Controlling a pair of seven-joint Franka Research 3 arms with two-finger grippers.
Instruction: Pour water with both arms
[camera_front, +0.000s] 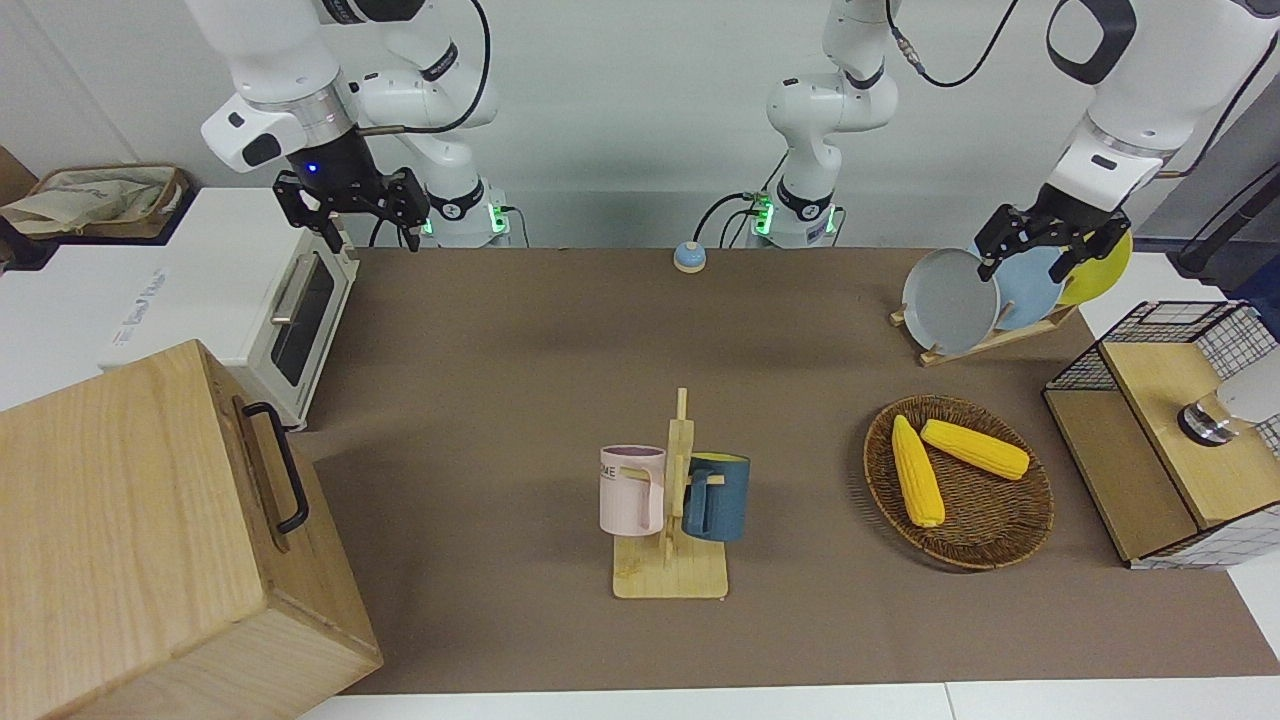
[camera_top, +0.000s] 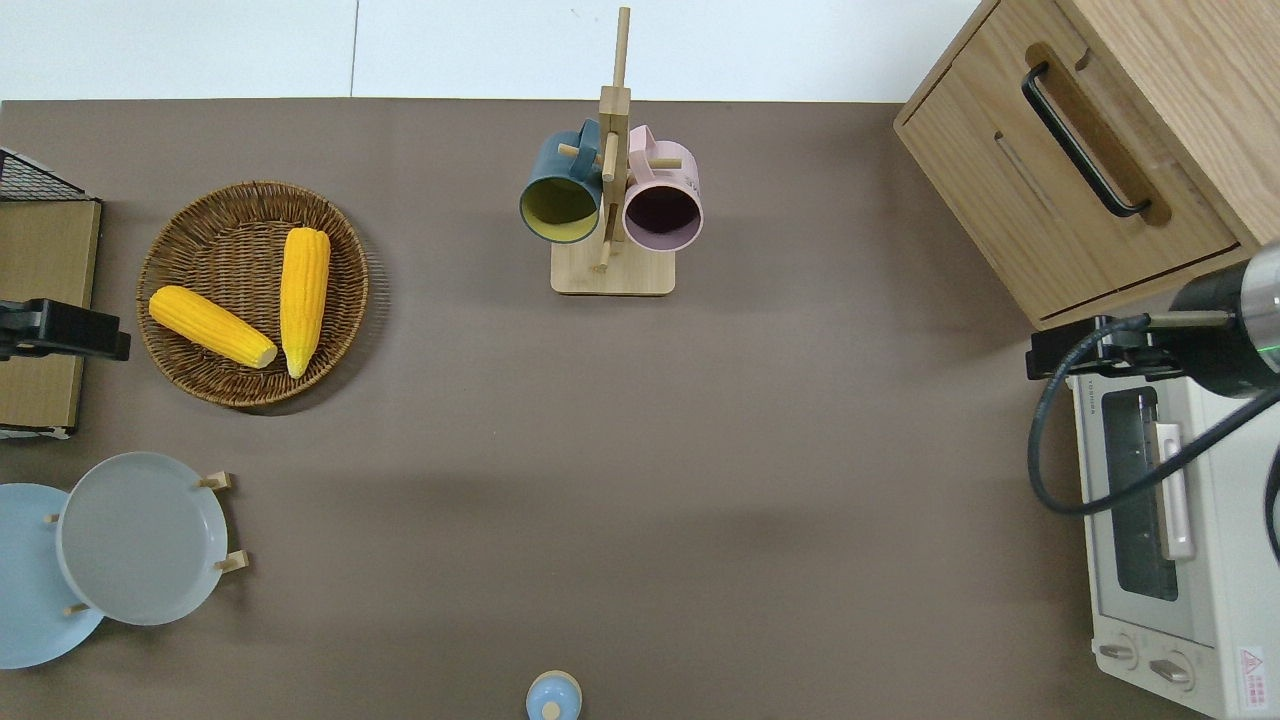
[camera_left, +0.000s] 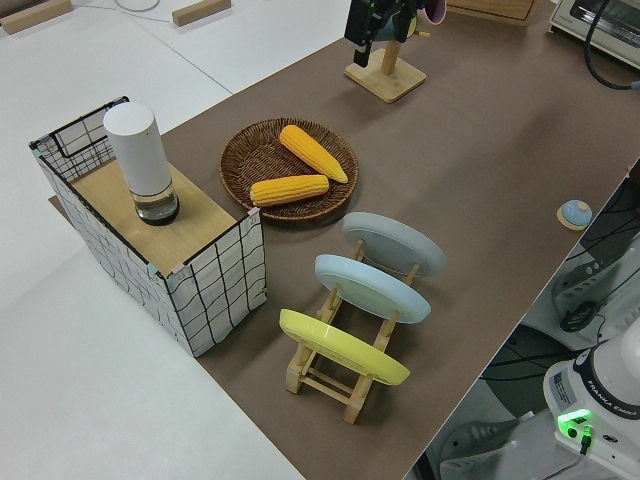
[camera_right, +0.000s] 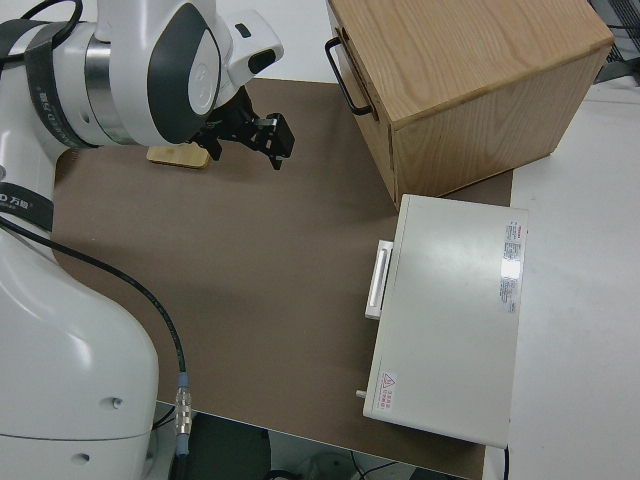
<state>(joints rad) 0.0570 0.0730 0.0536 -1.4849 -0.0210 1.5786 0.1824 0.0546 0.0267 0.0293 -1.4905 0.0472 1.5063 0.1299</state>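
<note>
Both arms are up in the air. My right gripper hangs open and empty over the brown table mat, clear of the white toaster oven, as the right side view shows. My left gripper is open and empty over the edge of the wire shelf unit, seen from overhead. A pink mug and a blue mug hang on a wooden rack mid-table. A white cylinder stands on the shelf unit. No water shows.
A wicker basket with two corn cobs lies toward the left arm's end. Nearer to the robots is a plate rack with grey, blue and yellow plates. A big wooden box is at the right arm's end. A small blue bell sits near the robots.
</note>
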